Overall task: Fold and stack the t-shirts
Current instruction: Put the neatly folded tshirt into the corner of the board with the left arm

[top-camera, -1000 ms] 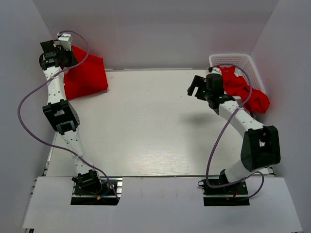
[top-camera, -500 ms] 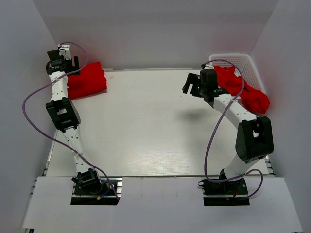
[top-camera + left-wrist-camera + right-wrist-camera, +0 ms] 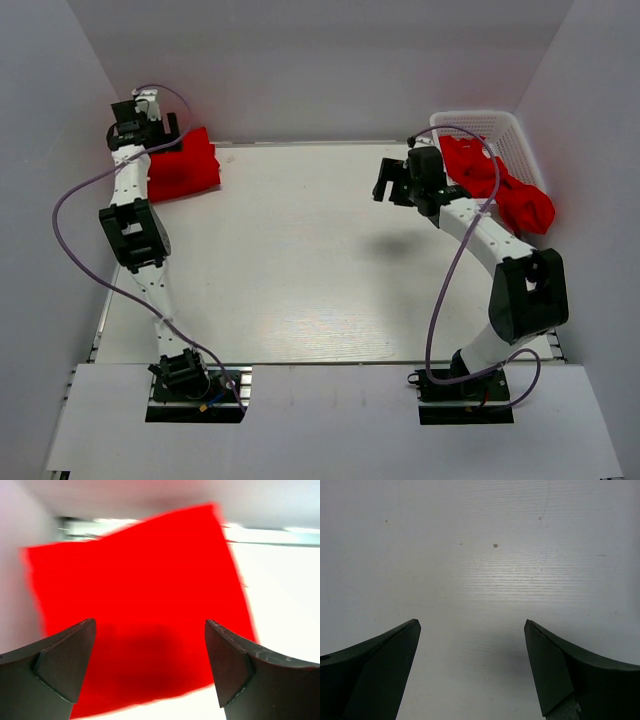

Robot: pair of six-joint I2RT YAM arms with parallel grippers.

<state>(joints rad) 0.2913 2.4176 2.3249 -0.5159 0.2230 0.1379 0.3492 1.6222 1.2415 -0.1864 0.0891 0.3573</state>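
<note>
A folded red t-shirt point(image 3: 185, 165) lies flat at the table's far left corner; in the left wrist view this t-shirt point(image 3: 140, 585) fills the space under the fingers. My left gripper point(image 3: 160, 133) hovers just above its left part, open and holding nothing point(image 3: 150, 665). More red t-shirts point(image 3: 500, 185) are heaped crumpled in and over the white basket point(image 3: 500, 122) at the far right. My right gripper point(image 3: 387, 187) hangs open left of the basket, over bare table point(image 3: 470, 665), apart from any cloth.
White walls close in the table at the back and both sides. The table's white top point(image 3: 300, 260) stretches between the two arms. A purple cable point(image 3: 70, 200) loops off the left arm toward the left wall.
My left gripper opened and let go of the red t-shirt, which dropped into a flat folded shape at the far left. The right gripper drifted slightly left and away from the basket.
</note>
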